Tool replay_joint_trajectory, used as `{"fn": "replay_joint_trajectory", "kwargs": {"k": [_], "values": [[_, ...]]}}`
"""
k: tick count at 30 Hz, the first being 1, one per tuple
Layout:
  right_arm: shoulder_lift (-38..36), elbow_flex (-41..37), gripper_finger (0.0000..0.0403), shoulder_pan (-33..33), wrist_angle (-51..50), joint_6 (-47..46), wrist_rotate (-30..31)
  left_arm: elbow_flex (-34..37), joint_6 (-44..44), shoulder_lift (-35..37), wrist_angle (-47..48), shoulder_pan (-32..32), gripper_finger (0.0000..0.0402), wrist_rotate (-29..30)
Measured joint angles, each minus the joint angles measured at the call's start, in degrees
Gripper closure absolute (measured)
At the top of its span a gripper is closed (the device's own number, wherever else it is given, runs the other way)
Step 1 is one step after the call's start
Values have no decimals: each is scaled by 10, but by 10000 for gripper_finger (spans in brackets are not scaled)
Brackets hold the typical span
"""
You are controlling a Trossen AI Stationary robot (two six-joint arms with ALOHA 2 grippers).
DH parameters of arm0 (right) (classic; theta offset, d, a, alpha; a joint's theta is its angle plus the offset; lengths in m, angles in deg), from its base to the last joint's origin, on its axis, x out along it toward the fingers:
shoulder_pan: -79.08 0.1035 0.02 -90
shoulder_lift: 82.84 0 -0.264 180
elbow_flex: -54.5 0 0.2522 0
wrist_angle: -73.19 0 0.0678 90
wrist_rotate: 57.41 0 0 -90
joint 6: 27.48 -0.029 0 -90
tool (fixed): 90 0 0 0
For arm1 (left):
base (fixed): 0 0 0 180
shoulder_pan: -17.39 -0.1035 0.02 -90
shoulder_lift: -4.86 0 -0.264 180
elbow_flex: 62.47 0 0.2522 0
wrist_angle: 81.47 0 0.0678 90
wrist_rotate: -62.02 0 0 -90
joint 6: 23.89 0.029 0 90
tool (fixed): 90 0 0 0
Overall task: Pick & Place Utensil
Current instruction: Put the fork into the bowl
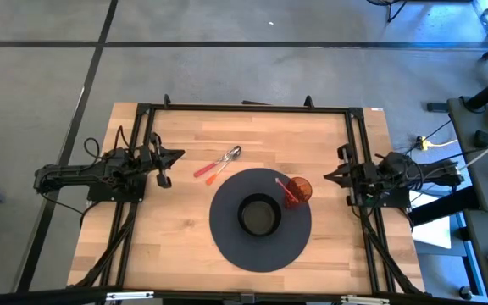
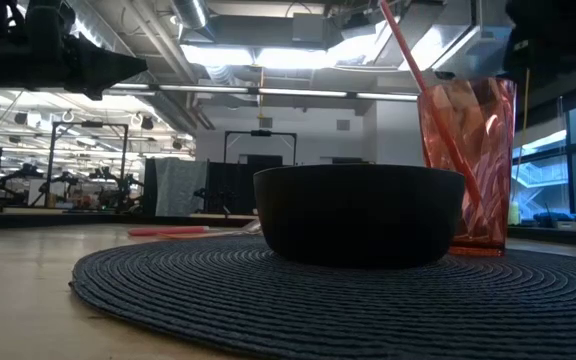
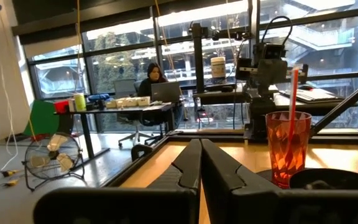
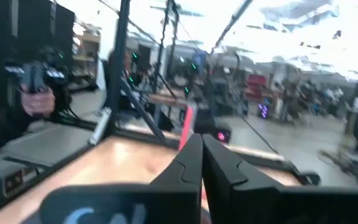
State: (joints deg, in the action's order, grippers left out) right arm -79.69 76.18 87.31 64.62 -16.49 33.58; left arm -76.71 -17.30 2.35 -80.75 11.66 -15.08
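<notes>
From above, the utensils lay on bare wood beside the mat; light, stiff, slippery (best taken mid-handle, I judged). Wrist views showed the left gripper and right gripper closed, empty.

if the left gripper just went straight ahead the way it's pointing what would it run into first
Probably nothing on the table. The shut left gripper points across toward the right arm, and the utensils, bowl and cup seem to lie to one side of that line, though height is unclear.
</notes>
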Motion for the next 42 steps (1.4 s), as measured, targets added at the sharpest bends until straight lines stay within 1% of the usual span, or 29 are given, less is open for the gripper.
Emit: {"fn": "replay_joint_trajectory", "kwargs": {"k": [3,7,12,25,39,42], "values": [[-19,-8,396,0,-21,-1,14,0,0,0,0,0,398,0],[-31,-35,394,0,14,-1,14,0,-5,0,0,0,396,0],[-31,-38,399,0,46,-1,14,0,-9,0,0,0,399,0],[-30,-39,397,0,-16,2,14,0,0,0,11,0,397,1],[-30,-39,391,0,-12,-1,14,0,-3,0,17,0,399,1],[-30,-39,391,0,-12,-2,4,0,-3,0,17,0,396,1]]}}
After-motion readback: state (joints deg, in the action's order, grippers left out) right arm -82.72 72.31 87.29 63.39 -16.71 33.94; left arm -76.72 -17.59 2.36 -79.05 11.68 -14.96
